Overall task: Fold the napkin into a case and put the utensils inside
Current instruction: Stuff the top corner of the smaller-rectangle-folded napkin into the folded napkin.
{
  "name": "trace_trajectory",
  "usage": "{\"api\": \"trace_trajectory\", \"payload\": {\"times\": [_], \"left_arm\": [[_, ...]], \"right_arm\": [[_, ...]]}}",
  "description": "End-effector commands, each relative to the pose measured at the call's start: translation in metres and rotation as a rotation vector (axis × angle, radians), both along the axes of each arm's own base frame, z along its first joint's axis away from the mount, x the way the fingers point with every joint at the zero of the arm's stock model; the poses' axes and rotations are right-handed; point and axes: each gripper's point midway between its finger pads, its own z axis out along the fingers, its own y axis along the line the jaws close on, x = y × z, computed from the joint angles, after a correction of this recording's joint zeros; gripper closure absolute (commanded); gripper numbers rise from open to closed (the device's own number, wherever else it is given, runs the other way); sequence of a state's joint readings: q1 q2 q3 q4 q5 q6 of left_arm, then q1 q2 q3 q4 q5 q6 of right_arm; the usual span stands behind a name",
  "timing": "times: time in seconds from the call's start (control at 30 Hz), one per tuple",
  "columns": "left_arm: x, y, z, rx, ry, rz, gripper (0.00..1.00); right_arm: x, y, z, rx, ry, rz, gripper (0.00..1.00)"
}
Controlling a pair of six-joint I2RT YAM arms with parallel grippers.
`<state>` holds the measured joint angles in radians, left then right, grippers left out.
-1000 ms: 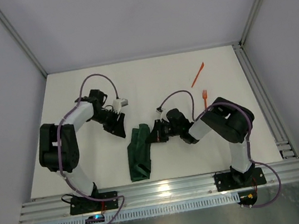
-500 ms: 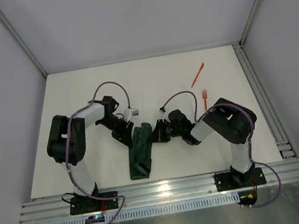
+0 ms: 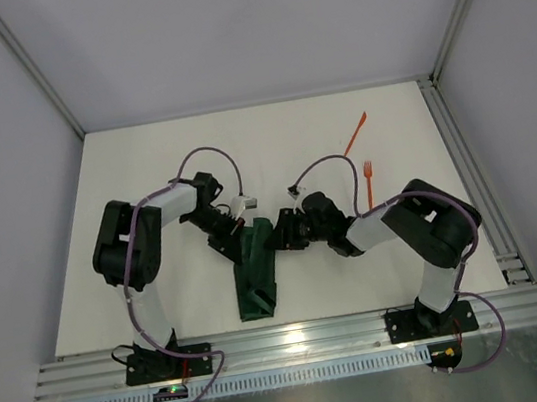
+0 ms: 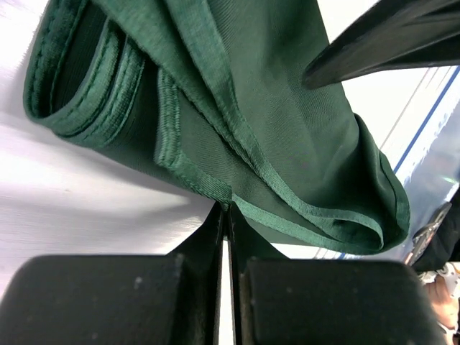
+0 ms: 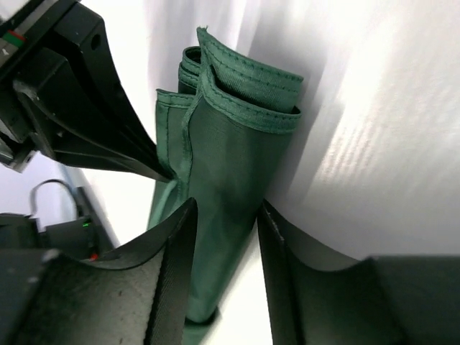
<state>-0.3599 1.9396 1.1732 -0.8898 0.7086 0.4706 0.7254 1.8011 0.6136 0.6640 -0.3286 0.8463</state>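
Observation:
The dark green napkin lies folded into a narrow, layered case near the table's middle front. My left gripper is at its upper left edge. In the left wrist view the left gripper is shut, with its tips pinching the cloth's hem. My right gripper is at the upper right edge. In the right wrist view the right gripper is open and straddles the cloth's right side. The orange knife and the orange fork lie on the table at the far right, apart from both grippers.
A metal rail runs along the table's right edge, and another rail runs along the front by the arm bases. Grey walls enclose the white table at the back and sides.
My left gripper has moved right onto the napkin's upper left edge and closed there. My right gripper has edged up and to the right. The napkin has shifted slightly right and lies straighter.

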Motion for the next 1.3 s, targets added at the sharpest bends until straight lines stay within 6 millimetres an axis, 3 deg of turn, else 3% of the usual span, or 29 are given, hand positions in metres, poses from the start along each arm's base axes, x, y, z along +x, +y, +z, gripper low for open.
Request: {"api": "trace_trajectory", "payload": {"times": [0.0, 0.17, 0.27, 0.53, 0.83, 0.97, 1.27], "left_arm": [[0.019, -0.006, 0.007, -0.019, -0.075, 0.0, 1.0], [0.025, -0.009, 0.01, -0.029, -0.086, 0.004, 1.0], [0.03, -0.011, 0.013, -0.034, -0.108, 0.006, 1.0], [0.038, -0.013, 0.015, -0.037, -0.132, 0.013, 0.99], [0.052, -0.017, 0.017, -0.034, -0.171, 0.033, 0.97], [0.062, -0.015, 0.016, -0.012, -0.212, 0.038, 0.97], [0.063, -0.019, 0.018, -0.044, -0.199, 0.053, 0.97]], "right_arm": [[0.008, -0.031, -0.009, -0.219, -0.078, -0.031, 0.53], [0.024, -0.049, 0.021, -0.392, -0.273, 0.045, 0.49], [0.032, -0.044, 0.041, -0.402, -0.388, 0.101, 0.49], [0.05, 0.002, 0.032, -0.274, -0.457, 0.202, 0.59], [0.051, 0.042, 0.024, -0.178, -0.535, 0.281, 0.59], [0.045, 0.046, 0.022, -0.177, -0.559, 0.29, 0.59], [0.042, 0.048, 0.03, -0.126, -0.56, 0.258, 0.59]]}}
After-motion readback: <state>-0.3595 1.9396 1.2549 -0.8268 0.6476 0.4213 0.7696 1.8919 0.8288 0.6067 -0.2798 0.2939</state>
